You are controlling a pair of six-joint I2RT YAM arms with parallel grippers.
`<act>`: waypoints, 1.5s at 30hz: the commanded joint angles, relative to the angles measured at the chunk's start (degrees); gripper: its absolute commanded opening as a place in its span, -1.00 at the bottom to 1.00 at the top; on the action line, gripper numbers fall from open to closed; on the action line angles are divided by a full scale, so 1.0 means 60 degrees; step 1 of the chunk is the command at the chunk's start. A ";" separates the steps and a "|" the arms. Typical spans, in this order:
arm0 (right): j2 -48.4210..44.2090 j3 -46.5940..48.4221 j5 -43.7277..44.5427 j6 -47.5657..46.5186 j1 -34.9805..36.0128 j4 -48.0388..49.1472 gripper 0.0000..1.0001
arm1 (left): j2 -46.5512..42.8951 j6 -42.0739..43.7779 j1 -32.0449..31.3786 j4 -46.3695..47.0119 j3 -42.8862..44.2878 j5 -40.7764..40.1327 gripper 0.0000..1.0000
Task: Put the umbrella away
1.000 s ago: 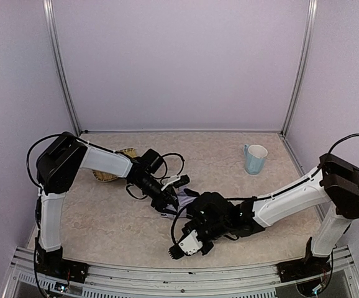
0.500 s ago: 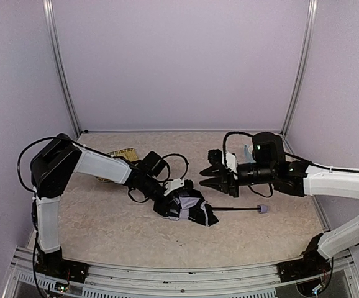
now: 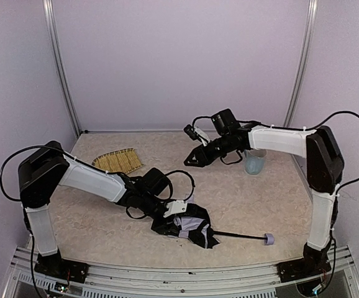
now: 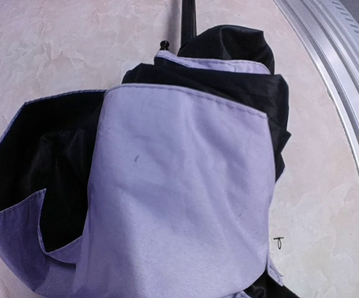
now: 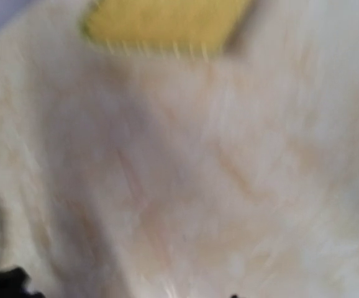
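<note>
Top external view: a beige marbled table (image 3: 263,195) fills a booth of plain lavender walls (image 3: 179,62), with aluminium posts (image 3: 60,68) in the far corners and a metal rail (image 3: 167,273) along the near edge. The umbrella (image 3: 192,222) lies near centre, close to that rail, its canopy bunched, its black shaft (image 3: 238,235) running right to the small handle (image 3: 268,238). The left gripper (image 3: 174,217) is pushed into the canopy's left side; fabric hides its fingers, so I cannot tell its grip. The right gripper (image 3: 190,160) hangs over the far centre, fingers parted and empty. A straw tray (image 3: 117,161) lies far left, a pale blue mug (image 3: 254,161) far right.
</note>
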 commanded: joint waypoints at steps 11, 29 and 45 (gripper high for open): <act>0.3462 0.0984 -0.1010 0.0001 0.0393 -0.3356 -0.34 | 0.0387 0.0222 -0.0162 -0.1057 -0.0392 -0.0858 -1.00; 0.3287 0.0063 -0.5288 0.0788 0.0689 -0.1872 -0.43 | 0.0552 0.0360 -0.0148 -0.1156 -0.0206 -0.0993 -1.00; 0.1609 -0.0879 -0.4817 0.1540 0.0360 -0.0525 -1.00 | 0.0710 0.0430 -0.0147 -0.1367 -0.0065 -0.0912 -1.00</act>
